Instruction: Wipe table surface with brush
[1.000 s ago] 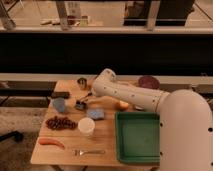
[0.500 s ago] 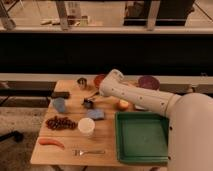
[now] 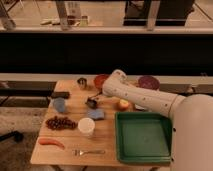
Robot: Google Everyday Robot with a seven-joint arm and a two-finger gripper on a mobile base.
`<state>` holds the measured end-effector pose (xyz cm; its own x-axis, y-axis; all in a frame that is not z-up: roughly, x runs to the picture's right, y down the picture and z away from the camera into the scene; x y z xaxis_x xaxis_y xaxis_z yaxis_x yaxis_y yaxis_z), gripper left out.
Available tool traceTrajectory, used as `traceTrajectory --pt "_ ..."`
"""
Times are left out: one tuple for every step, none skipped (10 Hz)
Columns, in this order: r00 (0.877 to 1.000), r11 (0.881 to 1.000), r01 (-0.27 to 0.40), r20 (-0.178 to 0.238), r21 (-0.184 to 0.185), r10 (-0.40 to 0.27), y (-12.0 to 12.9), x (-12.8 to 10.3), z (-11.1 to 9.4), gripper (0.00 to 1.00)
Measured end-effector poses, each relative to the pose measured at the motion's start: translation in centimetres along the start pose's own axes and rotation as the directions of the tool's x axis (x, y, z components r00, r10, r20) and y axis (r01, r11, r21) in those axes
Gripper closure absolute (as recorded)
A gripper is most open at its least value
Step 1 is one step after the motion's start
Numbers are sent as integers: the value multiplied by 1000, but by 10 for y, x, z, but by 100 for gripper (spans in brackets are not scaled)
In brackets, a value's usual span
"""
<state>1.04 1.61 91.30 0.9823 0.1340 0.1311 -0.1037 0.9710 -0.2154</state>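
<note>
The gripper's (image 3: 94, 99) fingers are clamped on the thin handle of the brush (image 3: 91, 104), whose dark head is down on the table (image 3: 74, 109), up and left of the tray (image 3: 145, 116). The white arm (image 3: 145, 100) runs back over the tray's far edge, past an apple (image 3: 123, 104). A blue pad (image 3: 96, 114) and a white cup (image 3: 86, 127) lie just left of the tray, with grapes (image 3: 60, 122) farther left. The tabletop is pale planked wood. Behind it stands a dark wall under a railing. Since a second ago, gripper and brush have shifted across the table toward the tray.
</note>
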Motion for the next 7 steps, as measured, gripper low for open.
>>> traceTrajectory --pt "1000 1000 1 -3 -2 -1 -1 -1 2 95" --pt "1000 1000 7 -6 -3 -7 -3 -4 5 95" --pt "1000 1000 15 -8 -5 -15 -7 -7 9 95" --pt "1000 1000 28 -11 -6 -28 -11 -11 13 95" --pt "999 999 35 -13 -4 -35 -14 -13 15 95" --pt "999 999 44 -15 0 -44 -19 -15 17 95" --pt "998 999 53 -19 8 -53 -24 -17 18 95"
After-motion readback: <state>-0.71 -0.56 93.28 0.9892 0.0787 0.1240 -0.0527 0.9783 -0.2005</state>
